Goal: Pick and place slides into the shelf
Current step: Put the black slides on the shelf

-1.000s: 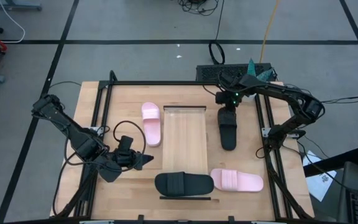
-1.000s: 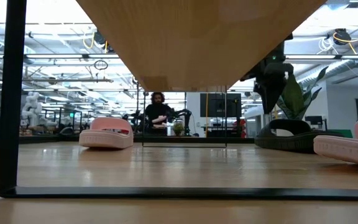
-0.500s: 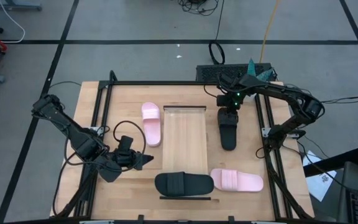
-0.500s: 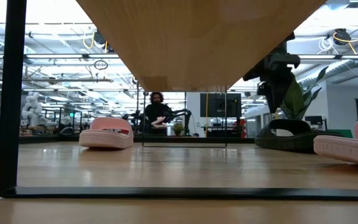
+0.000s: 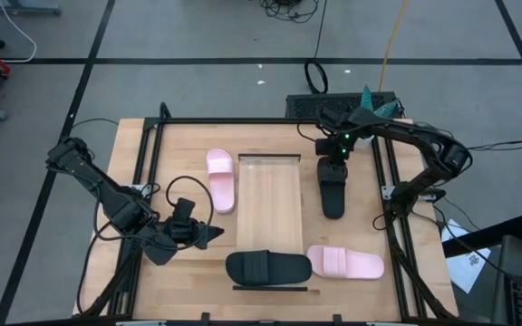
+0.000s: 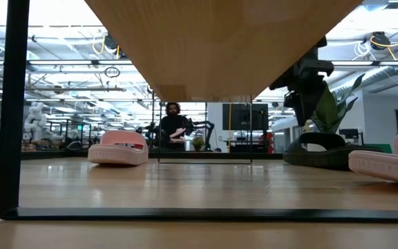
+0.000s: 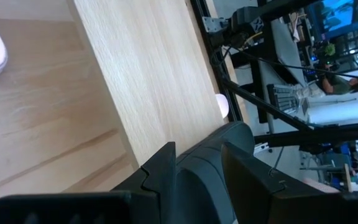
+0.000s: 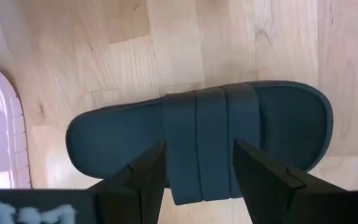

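Note:
One black slide (image 5: 333,192) lies sole down on the tabletop, to the right of the shelf (image 5: 270,213). My right gripper (image 5: 333,166) hangs over it, pointing steeply down. In the right wrist view its open fingers (image 8: 148,177) stand on either side of the strap (image 8: 197,124). The low view shows the gripper (image 6: 304,97) clear above the slide (image 6: 323,149). A pink slide (image 5: 221,179) lies left of the shelf. A second black slide (image 5: 268,267) and a pink one (image 5: 345,263) lie at the shelf's near end. My left gripper (image 5: 214,234) waits open at the near left.
A dark frame (image 5: 157,163) runs round the wooden tabletop. Bare wood (image 5: 188,154) lies between the frame's left rail and the pink slide. A person (image 6: 175,128) shows far off in the room behind the table.
My right gripper has tipped a little above the black slide while staying over the same spot. The slide beneath it has kept its place on the table.

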{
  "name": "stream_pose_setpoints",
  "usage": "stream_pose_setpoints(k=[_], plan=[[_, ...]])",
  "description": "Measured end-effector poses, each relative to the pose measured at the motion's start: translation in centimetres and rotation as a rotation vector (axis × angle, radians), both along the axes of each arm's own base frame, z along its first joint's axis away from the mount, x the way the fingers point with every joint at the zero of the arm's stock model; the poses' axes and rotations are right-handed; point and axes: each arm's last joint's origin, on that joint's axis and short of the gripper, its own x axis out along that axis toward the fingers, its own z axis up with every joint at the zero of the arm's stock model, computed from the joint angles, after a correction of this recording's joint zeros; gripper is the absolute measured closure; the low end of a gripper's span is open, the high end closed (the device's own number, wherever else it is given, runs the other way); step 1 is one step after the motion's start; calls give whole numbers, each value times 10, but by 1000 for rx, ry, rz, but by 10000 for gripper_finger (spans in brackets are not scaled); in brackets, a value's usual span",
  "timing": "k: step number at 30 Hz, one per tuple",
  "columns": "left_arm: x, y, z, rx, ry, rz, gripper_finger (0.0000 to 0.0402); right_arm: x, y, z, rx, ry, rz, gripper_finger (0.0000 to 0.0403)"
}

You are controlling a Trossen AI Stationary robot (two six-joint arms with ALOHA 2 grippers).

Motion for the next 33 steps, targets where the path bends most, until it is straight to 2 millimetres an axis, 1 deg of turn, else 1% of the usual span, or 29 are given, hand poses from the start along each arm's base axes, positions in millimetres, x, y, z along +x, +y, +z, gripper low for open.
stream_pose_setpoints(k=[8, 15, 19, 25, 33], plan=[[-5, 4, 7, -10, -21, -9, 277, 2, -13, -19, 35, 49, -27, 232], [-13, 11, 17, 3, -54, -16, 277, 4, -12, -26, 130, 47, -26, 232], [-15, 13, 20, 17, -68, -9, 277, 6, -13, -30, 137, 50, -14, 232], [-17, 15, 22, 37, -75, -11, 277, 6, -15, -32, 129, 40, 5, 232], [-17, 15, 22, 39, -76, -9, 277, 3, -17, -31, 69, 90, -8, 232]])
